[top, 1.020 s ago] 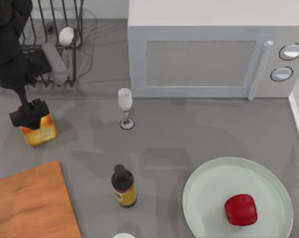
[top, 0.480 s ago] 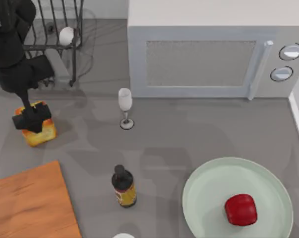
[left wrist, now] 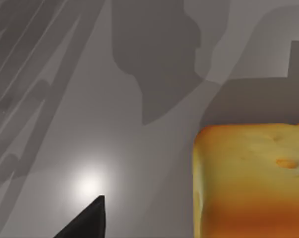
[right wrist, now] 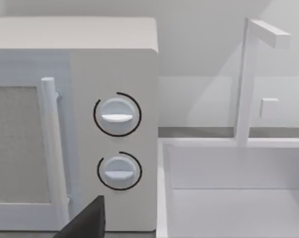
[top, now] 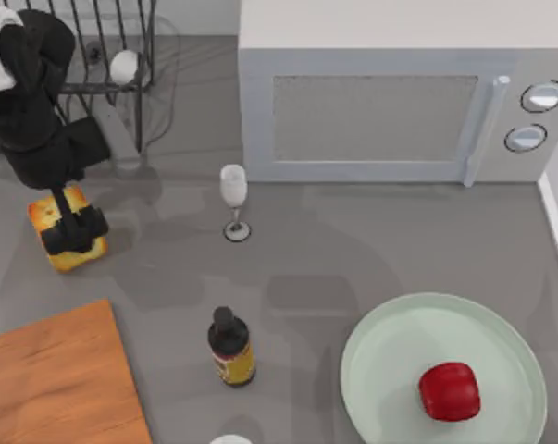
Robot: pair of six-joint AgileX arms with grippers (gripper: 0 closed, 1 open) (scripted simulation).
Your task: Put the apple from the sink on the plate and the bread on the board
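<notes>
Now we are hovering our left gripper (top: 75,227) over the bread (top: 64,231) at the table's left.
Whether its fingers are parted or closed, we cannot tell. Below sits the board (top: 56,379). Rightward, the apple (top: 450,391) is lying on the plate (top: 390,356). Our right wrist camera is facing the microwave (right wrist: 114,119) and sink (right wrist: 228,188).
</notes>
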